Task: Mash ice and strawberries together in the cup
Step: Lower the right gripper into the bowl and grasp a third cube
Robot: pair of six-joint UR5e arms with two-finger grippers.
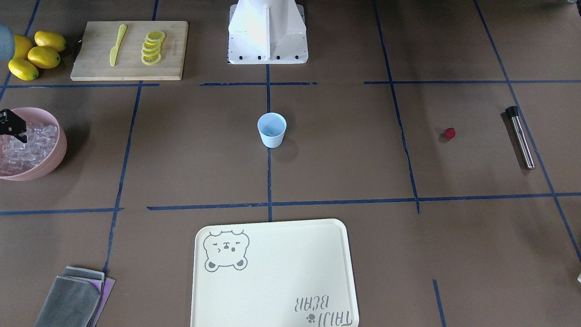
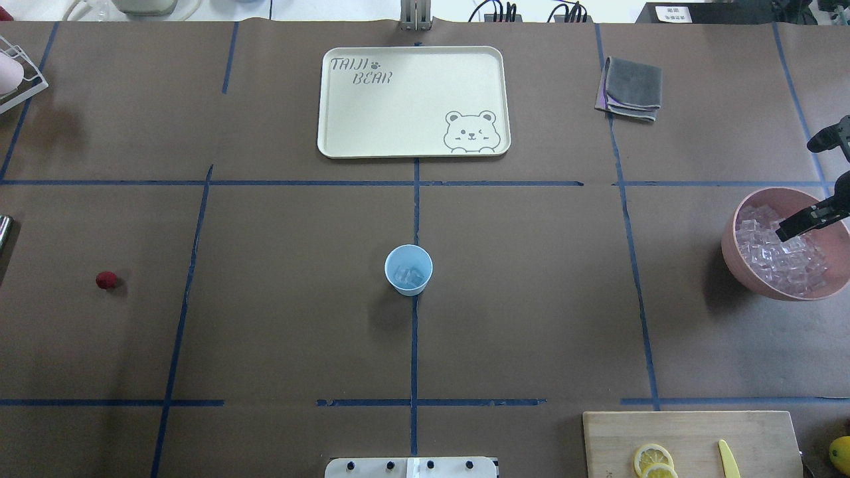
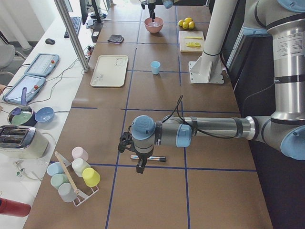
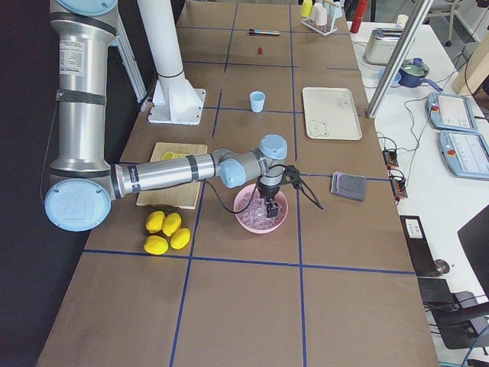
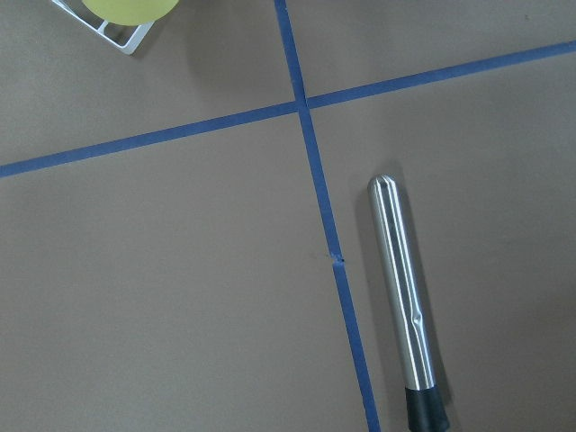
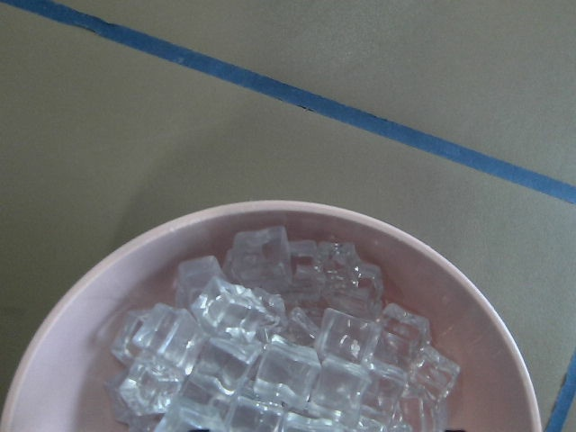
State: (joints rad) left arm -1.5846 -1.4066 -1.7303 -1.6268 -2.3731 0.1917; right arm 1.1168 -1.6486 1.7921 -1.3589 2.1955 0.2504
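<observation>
The pale blue cup [image 2: 408, 269] stands upright at the table's middle with a few ice cubes [image 2: 409, 274] in it. More ice [image 6: 288, 351] fills the pink bowl [image 2: 737, 259] at the right. My right gripper [image 2: 793, 227] hangs just over the bowl's ice, jaws apart and empty. The dark red strawberry [image 2: 106, 280] lies alone on the left side. My left gripper [image 3: 141, 166] hovers over a steel muddler [image 5: 403, 297] near the table's left end. The left gripper is open.
A cream bear tray [image 2: 412, 143] lies beyond the cup. A wooden board [image 1: 91, 68] holds lemon slices [image 1: 152, 47] and a yellow knife [image 1: 117, 44], with whole lemons [image 1: 36, 55] beside it. A grey cloth [image 2: 631, 88] lies far right. A cup rack [image 3: 76, 179] stands at the left end.
</observation>
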